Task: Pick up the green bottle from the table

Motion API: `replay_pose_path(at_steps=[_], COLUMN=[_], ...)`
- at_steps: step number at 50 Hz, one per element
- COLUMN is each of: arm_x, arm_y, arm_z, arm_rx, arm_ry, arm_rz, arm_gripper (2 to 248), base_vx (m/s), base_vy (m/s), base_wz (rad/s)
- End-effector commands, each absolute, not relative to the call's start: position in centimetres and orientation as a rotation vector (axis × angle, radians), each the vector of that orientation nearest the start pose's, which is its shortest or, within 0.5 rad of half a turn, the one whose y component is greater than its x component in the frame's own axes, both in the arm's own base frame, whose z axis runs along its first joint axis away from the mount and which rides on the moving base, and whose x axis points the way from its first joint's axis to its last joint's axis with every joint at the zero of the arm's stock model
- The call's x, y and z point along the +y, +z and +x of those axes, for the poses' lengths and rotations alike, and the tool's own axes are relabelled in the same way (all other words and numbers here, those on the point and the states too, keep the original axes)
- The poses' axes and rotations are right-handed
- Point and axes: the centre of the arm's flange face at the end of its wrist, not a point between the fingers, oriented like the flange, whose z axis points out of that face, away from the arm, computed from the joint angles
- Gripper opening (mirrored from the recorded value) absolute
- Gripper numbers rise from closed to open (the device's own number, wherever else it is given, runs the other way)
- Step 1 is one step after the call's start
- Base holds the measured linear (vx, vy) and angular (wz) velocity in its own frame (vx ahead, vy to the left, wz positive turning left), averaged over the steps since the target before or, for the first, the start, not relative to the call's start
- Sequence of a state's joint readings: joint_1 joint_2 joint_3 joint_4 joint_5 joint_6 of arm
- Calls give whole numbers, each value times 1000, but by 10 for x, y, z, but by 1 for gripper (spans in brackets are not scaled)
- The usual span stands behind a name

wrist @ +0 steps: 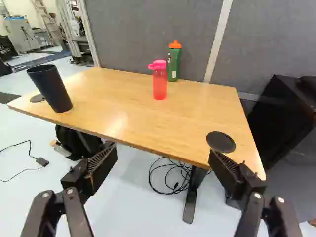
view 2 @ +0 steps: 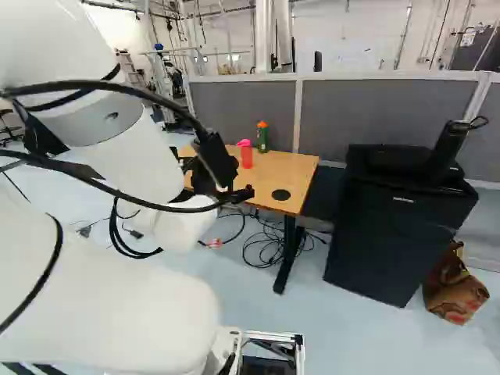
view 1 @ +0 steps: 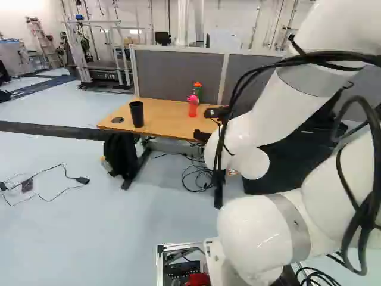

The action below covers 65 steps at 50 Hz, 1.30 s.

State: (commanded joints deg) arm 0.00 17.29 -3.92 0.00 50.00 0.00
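Left base view, left to right: a thin cable (view 1: 50, 196) is trailing over the floor (view 1: 77, 238). Next, a black backpack (view 1: 121, 155) is slumping on the floor by one end of the desk (view 1: 161, 122). A black cup (view 1: 136, 114) is standing upright on top, with a dark disc (view 1: 117, 120) lying just beside it. Underneath, more cables (view 1: 196, 176) are looping by a desk leg.

Then a pinkish-red bottle (view 1: 193, 107) is standing on the desk. The green bottle (view 1: 198, 87), orange-capped, is standing upright just behind it, near the far edge and the grey partition (view 1: 178, 74); the red one is partly covering it from here.

Next along, the pincer (view 1: 201, 124) is hanging at the desk's near side, well apart from the green bottle. In the wrist view its fingers are standing wide apart, gripping nothing, both bottles showing ahead on the desk.

Right base view, farther right: a black cabinet (view 2: 391, 234) is standing past a second disc (view 2: 281, 194); a brown bag (view 2: 455, 293) is sitting beside it.
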Motion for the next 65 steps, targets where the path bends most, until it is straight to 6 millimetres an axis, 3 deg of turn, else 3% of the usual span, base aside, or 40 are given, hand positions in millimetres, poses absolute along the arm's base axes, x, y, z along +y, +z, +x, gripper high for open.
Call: replay_pose_path(at_steps=[28, 65], arm_x=[0, 0], arm_y=[364, 364], arm_z=[263, 263], arm_rx=[0, 0], arm_ry=[-1829, -1829], arm_rz=[-2554, -2554], arm_gripper=[247, 247], base_vx=[7, 147], base_vy=[0, 32], base_wz=[-3, -19])
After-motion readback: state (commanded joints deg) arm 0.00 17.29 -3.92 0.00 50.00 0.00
